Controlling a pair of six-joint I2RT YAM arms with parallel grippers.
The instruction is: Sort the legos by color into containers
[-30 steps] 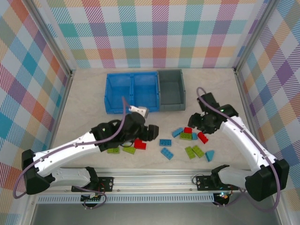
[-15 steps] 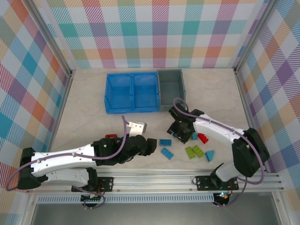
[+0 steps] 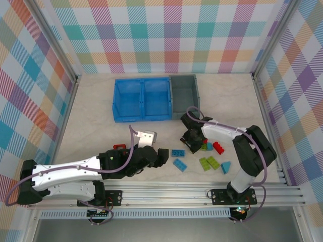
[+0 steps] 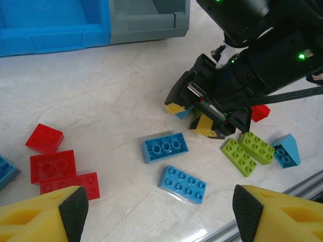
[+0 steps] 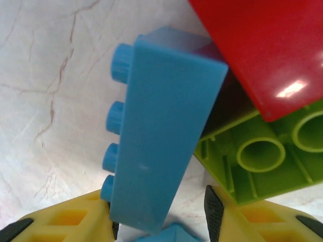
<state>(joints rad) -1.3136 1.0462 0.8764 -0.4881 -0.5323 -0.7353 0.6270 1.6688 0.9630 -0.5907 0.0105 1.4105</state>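
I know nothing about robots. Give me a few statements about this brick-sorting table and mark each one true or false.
1. The blue bin has two compartments. True.
2. The grey bin holds the red bricks. False: the red bricks lie on the table.
3. The left jaws grip a green brick. False: they stand open, holding nothing.
4. The right jaws stand either side of a blue brick. True.
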